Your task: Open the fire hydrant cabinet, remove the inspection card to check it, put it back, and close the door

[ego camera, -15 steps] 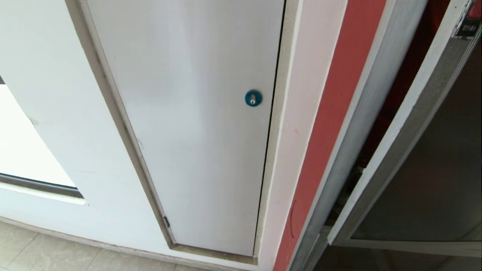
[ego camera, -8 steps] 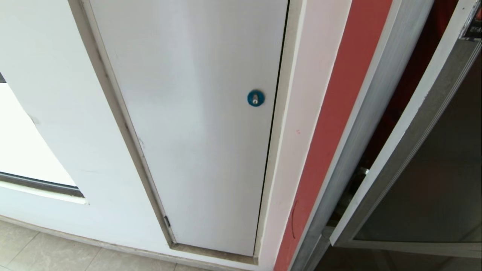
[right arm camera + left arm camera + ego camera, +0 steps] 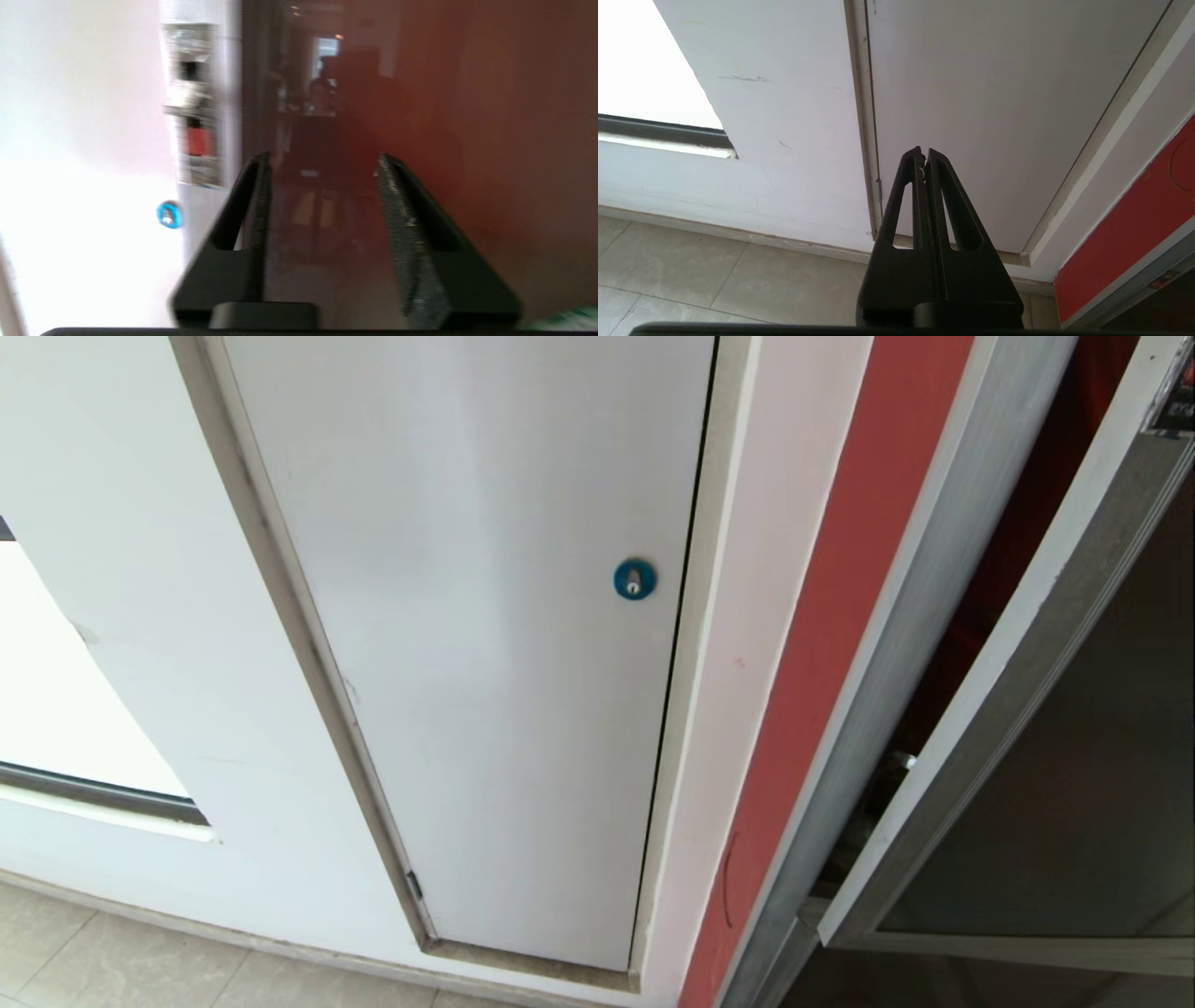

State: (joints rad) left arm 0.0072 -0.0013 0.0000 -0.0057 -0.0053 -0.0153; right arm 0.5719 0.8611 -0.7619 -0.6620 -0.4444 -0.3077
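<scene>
The fire hydrant cabinet [image 3: 901,644] shows as a silver frame with a dark red gap at the head view's right edge. Its door [image 3: 1074,784], dark glass in a silver frame, stands ajar. In the right wrist view my right gripper [image 3: 322,161] is open just in front of the door's glass [image 3: 420,93], with nothing between its fingers. The orange-red latch [image 3: 198,140] sits on the door's frame beside it. The inspection card is out of view. My left gripper [image 3: 924,151] is shut and empty, held still in front of the white panel.
A white panel [image 3: 485,616] with a round blue lock [image 3: 634,580] fills the wall left of the cabinet, and a red strip [image 3: 803,691] runs between them. Pale floor tiles [image 3: 714,280] lie below. A window opening [image 3: 56,709] is at the far left.
The whole head picture has shifted slightly to the right. The door stays ajar by about the same gap.
</scene>
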